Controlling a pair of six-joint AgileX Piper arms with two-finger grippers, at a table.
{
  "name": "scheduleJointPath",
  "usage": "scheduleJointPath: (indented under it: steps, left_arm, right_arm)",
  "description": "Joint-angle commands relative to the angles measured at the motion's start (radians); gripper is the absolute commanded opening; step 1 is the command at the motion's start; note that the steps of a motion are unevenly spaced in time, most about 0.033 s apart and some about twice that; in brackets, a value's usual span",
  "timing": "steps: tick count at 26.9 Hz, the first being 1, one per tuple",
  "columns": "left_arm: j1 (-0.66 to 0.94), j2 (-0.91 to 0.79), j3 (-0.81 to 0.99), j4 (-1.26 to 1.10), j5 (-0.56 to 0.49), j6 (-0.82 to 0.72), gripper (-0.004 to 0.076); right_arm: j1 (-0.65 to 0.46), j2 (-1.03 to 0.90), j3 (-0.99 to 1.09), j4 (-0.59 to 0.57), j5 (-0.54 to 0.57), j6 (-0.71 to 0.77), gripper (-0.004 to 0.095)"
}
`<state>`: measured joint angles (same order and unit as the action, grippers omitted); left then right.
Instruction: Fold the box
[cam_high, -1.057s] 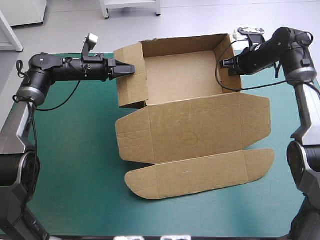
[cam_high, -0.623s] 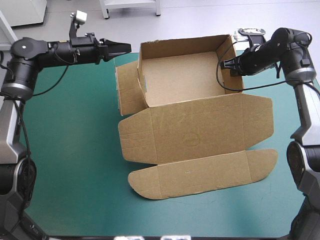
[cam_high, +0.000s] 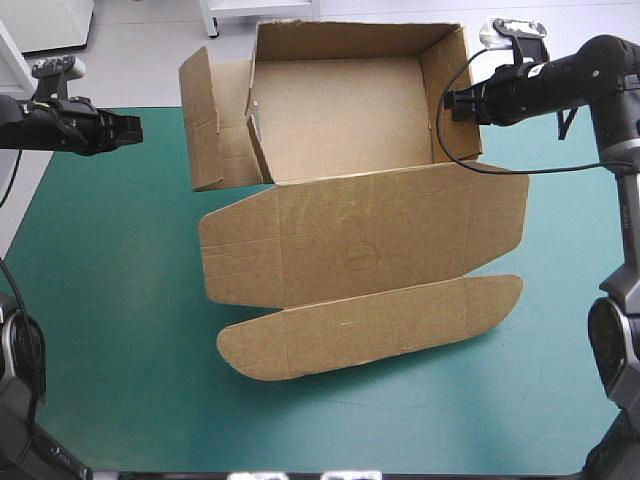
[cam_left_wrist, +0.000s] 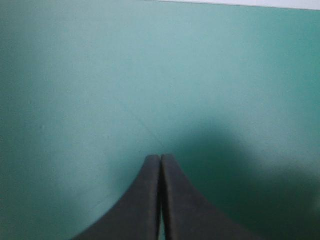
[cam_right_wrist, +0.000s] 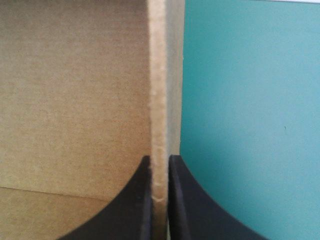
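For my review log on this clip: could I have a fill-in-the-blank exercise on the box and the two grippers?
1. One side wall of the box stands between the fingers of the ____ gripper.
2. The left gripper is shut and holds ____.
3. Ahead of the left gripper shows only the ____ cover.
Missing words: right; nothing; teal-green.
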<state>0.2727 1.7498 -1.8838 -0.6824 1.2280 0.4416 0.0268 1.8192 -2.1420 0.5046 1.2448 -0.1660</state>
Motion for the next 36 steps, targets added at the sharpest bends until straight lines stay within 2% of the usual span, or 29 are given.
scheduleJointPath:
  steps: [1, 6, 13, 25, 36]
  left_arm:
    - [0.005, -0.032, 0.069, -0.075, -0.058, 0.029, -0.0008]
    - [0.0, 0.007, 0.178, -0.456, -0.006, 0.197, -0.0008]
    - [-0.036, 0.007, 0.18, -0.649, 0.067, 0.249, -0.0008]
    - [-0.165, 0.003, 0.18, -0.778, 0.067, 0.255, -0.0008]
    - [-0.198, -0.026, 0.18, -0.821, 0.067, 0.249, -0.0008]
  right_arm:
    - [-0.01, -0.086, -0.045, 0.115, 0.001, -0.022, -0.0003]
    - [-0.01, -0.108, -0.045, 0.133, 0.001, -0.026, -0.0003]
    - [-0.008, -0.108, -0.045, 0.099, 0.001, -0.024, -0.0003]
    - [-0.008, -0.092, -0.045, 0.031, 0.001, -0.007, -0.0003]
    - [-0.008, -0.048, -0.045, 0.023, 0.001, -0.005, -0.0003]
